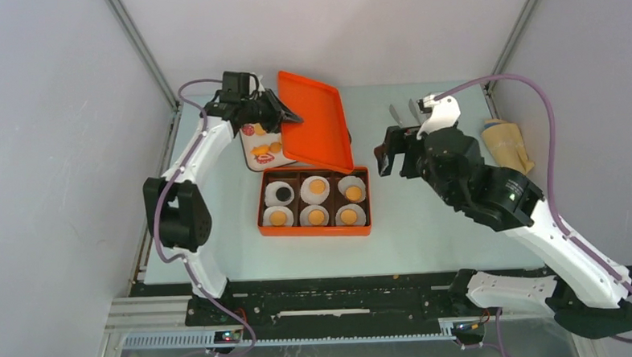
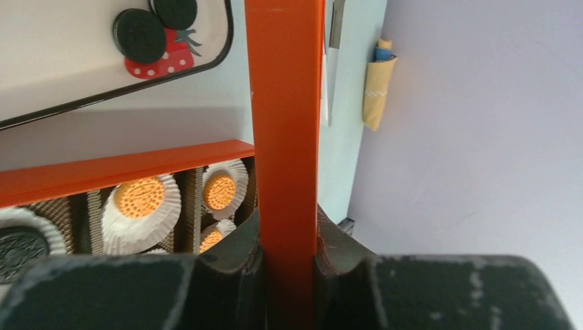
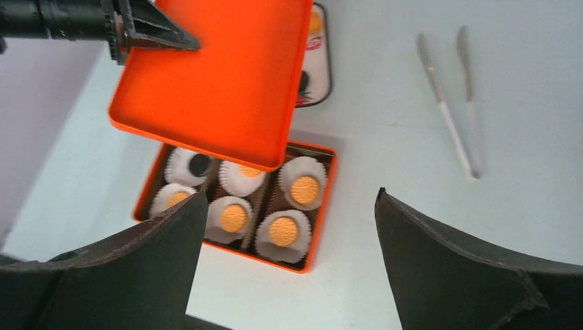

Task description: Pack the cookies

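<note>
Now your left gripper point(image 1: 282, 114) is clamped on the edge of the orange lid point(image 1: 318, 122), holding it tilted over the far edge of the box point(image 1: 315, 229); your right gripper point(image 1: 390, 153) hangs wide open just right of the box; cookies point(image 1: 316, 188) fill all six paper cups point(image 1: 269, 188), five golden, one black; more, at least five, lie on the tray point(image 1: 248, 153), partly hidden.

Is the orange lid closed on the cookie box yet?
No, the left gripper holds the lid tilted up off the box, and the cookies inside lie uncovered.
</note>
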`<state>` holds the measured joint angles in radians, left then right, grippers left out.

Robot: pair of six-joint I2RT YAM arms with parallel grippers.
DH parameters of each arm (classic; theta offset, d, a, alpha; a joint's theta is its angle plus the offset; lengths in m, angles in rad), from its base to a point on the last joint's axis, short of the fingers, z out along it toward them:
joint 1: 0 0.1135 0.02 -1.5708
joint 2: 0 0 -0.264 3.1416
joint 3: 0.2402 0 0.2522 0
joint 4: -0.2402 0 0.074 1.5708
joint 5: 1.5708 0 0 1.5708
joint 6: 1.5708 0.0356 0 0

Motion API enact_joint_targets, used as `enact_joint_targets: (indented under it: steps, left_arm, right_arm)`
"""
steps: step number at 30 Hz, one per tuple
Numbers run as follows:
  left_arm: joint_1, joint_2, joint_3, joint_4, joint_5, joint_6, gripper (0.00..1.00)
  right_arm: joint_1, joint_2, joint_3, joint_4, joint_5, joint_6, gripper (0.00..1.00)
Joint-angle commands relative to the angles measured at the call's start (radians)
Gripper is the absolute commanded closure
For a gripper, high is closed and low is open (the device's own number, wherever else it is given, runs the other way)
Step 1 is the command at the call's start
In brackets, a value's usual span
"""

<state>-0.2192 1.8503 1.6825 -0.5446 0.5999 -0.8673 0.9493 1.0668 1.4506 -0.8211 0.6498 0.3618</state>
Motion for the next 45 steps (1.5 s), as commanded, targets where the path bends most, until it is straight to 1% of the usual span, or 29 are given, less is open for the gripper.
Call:
enact_joint_targets:
  steps: [1, 3, 4, 5, 6, 7, 8, 10, 13, 14, 17, 19, 20, 22, 23, 25, 29, 34, 36, 39, 41, 42, 43, 44, 45]
  left_arm:
    - [-0.010, -0.193, -0.099, 0.069, -0.092, 0.038, 1.00]
    - [-0.015, -0.248, -0.169, 0.113, -0.131, 0.037, 1.00]
    - [-0.017, -0.275, -0.214, 0.103, -0.166, 0.035, 1.00]
    - [-0.017, -0.294, -0.236, 0.090, -0.190, 0.033, 1.00]
    - [-0.017, -0.306, -0.243, 0.062, -0.211, 0.031, 1.00]
    - [-0.017, -0.312, -0.244, 0.028, -0.227, 0.027, 1.00]
    - [-0.017, -0.314, -0.238, 0.004, -0.230, 0.019, 1.00]
    - [-0.016, -0.296, -0.202, -0.037, -0.223, -0.001, 1.00]
    - [-0.016, -0.224, -0.051, -0.160, -0.227, 0.027, 1.00]
    - [-0.014, -0.180, 0.000, -0.193, -0.222, 0.035, 1.00]
    - [-0.014, -0.090, 0.121, -0.238, -0.166, 0.033, 1.00]
    - [-0.015, -0.054, 0.175, -0.266, -0.150, 0.040, 1.00]
    - [-0.016, -0.042, 0.192, -0.279, -0.141, 0.048, 1.00]
    - [-0.015, -0.031, 0.202, -0.291, -0.116, 0.061, 1.00]
    - [-0.014, -0.031, 0.196, -0.291, -0.106, 0.063, 1.00]
    - [-0.015, -0.033, 0.182, -0.283, -0.086, 0.066, 1.00]
    - [-0.014, -0.048, 0.138, -0.259, -0.057, 0.066, 1.00]
    - [-0.019, -0.085, 0.080, -0.231, -0.019, 0.063, 1.00]
    - [-0.019, -0.118, 0.034, -0.213, -0.009, 0.063, 1.00]
    - [-0.019, -0.161, -0.032, -0.181, 0.009, 0.064, 1.00]
    - [-0.020, -0.181, -0.076, -0.158, 0.033, 0.061, 1.00]
    - [-0.021, -0.189, -0.093, -0.148, 0.044, 0.059, 1.00]
    - [-0.022, -0.196, -0.107, -0.142, 0.051, 0.059, 1.00]
    - [-0.022, -0.199, -0.112, -0.140, 0.057, 0.060, 1.00]
    - [-0.022, -0.201, -0.112, -0.140, 0.061, 0.060, 1.00]
  right_arm:
    - [-0.150, -0.004, -0.063, 0.126, -0.395, 0.060, 0.03]
    - [-0.264, -0.017, -0.108, 0.176, -0.574, 0.130, 0.05]
    - [-0.310, -0.022, -0.139, 0.222, -0.697, 0.167, 0.06]
    - [-0.338, -0.026, -0.168, 0.244, -0.734, 0.179, 0.07]
    - [-0.338, -0.027, -0.193, 0.270, -0.746, 0.165, 0.08]
    - [-0.304, -0.022, -0.201, 0.277, -0.713, 0.129, 0.09]
    - [-0.258, -0.012, -0.200, 0.274, -0.602, 0.080, 0.09]
    - [-0.178, 0.019, -0.179, 0.250, -0.466, -0.008, 0.08]
    - [-0.080, 0.067, -0.158, 0.240, -0.288, -0.128, 0.07]
    - [-0.024, 0.084, -0.158, 0.248, -0.215, -0.170, 0.07]
    - [0.091, 0.141, -0.158, 0.276, -0.035, -0.291, 0.06]
    - [0.159, 0.189, -0.162, 0.307, 0.080, -0.363, 0.06]
    - [0.195, 0.220, -0.167, 0.328, 0.144, -0.431, 0.05]
    - [0.248, 0.272, -0.190, 0.412, 0.245, -0.538, 0.04]
    - [0.265, 0.296, -0.202, 0.451, 0.270, -0.571, 0.04]
    - [0.281, 0.336, -0.215, 0.504, 0.295, -0.597, 0.04]
    - [0.287, 0.393, -0.225, 0.579, 0.282, -0.634, 0.03]
    - [0.267, 0.456, -0.226, 0.710, 0.293, -0.716, 0.03]
    - [0.255, 0.473, -0.226, 0.757, 0.293, -0.741, 0.04]
    - [0.222, 0.494, -0.226, 0.798, 0.253, -0.757, 0.05]
    - [0.189, 0.510, -0.221, 0.805, 0.219, -0.753, 0.11]
    - [0.178, 0.521, -0.209, 0.787, 0.208, -0.739, 0.17]
    - [0.168, 0.530, -0.195, 0.771, 0.202, -0.727, 0.26]
    - [0.159, 0.536, -0.189, 0.757, 0.192, -0.714, 0.32]
    - [0.154, 0.539, -0.188, 0.748, 0.186, -0.703, 0.35]
